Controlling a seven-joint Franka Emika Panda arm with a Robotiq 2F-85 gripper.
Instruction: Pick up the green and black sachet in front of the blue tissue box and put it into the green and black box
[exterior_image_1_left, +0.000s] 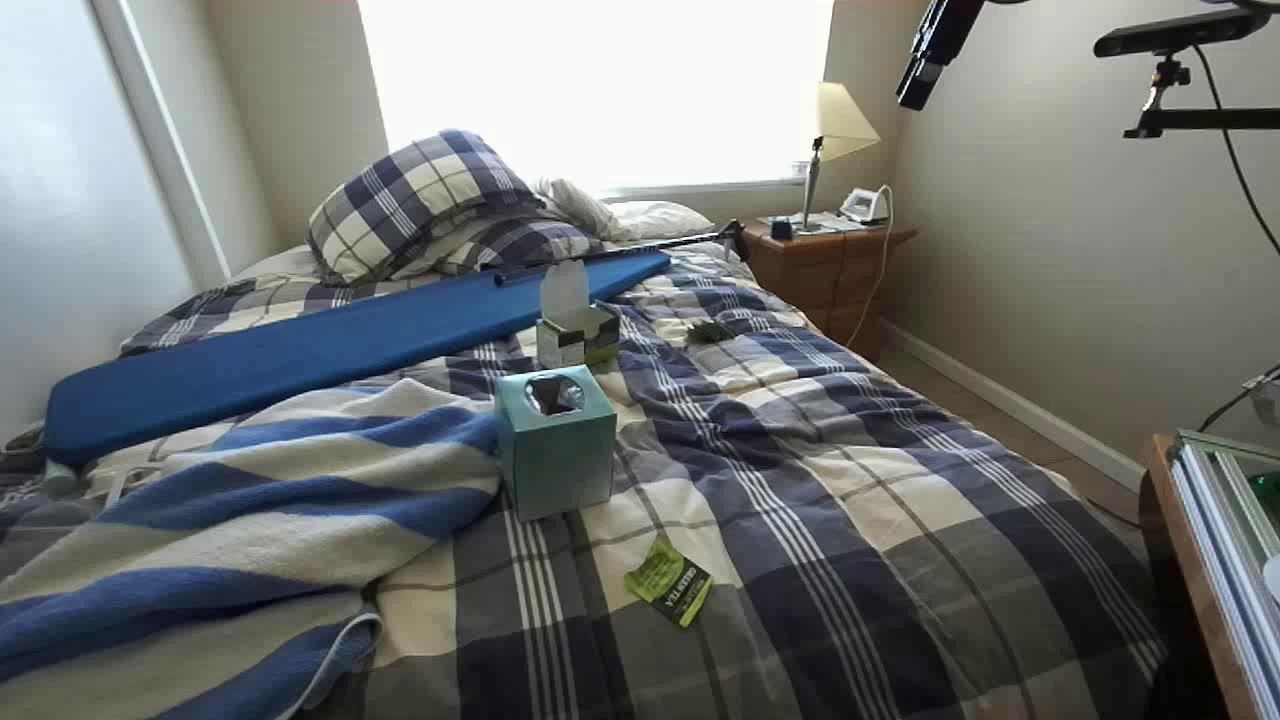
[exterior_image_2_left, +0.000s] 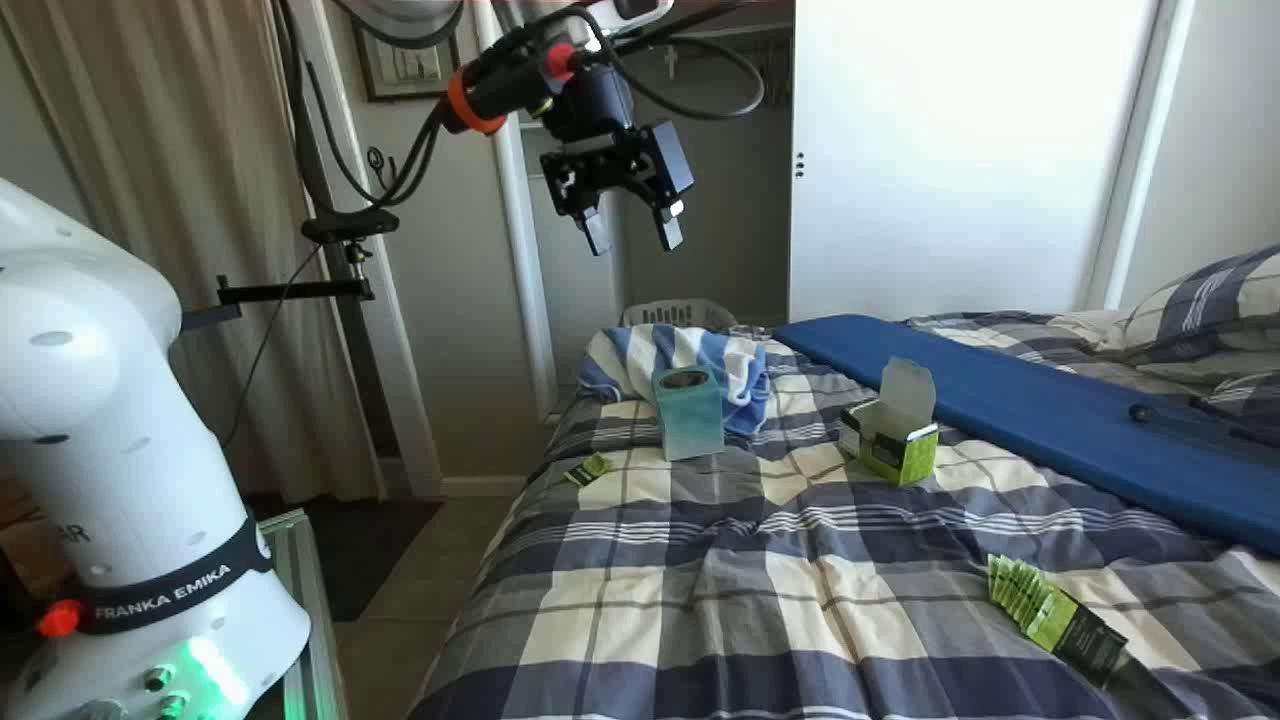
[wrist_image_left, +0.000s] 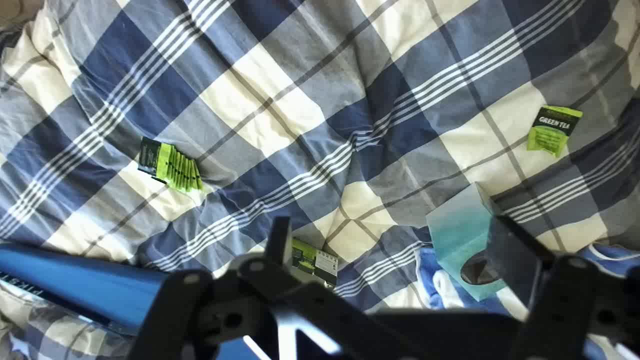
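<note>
Hand (exterior_image_2_left: 634, 235) up high, jaws spread wide.
And here, lying nearest of the three in an exterior view, it's the green and black sachet (exterior_image_1_left: 668, 582) on the plaid bedcover (exterior_image_1_left: 800, 450): small packet, lime-green at both ends, black band between, lettered GREEN TEA; behind it, apart, stands the blue tissue box (exterior_image_1_left: 557, 450); farther back, the green and black box (exterior_image_1_left: 580, 342), lid flap up!

A bright rectangular window (exterior_image_1_left: 590, 90) glares in a plain beige wall (exterior_image_1_left: 310, 110); near it, a slim-stemmed, cream-shaded lamp (exterior_image_1_left: 840, 122) stands on a brown wooden nightstand (exterior_image_1_left: 800, 275).
</note>
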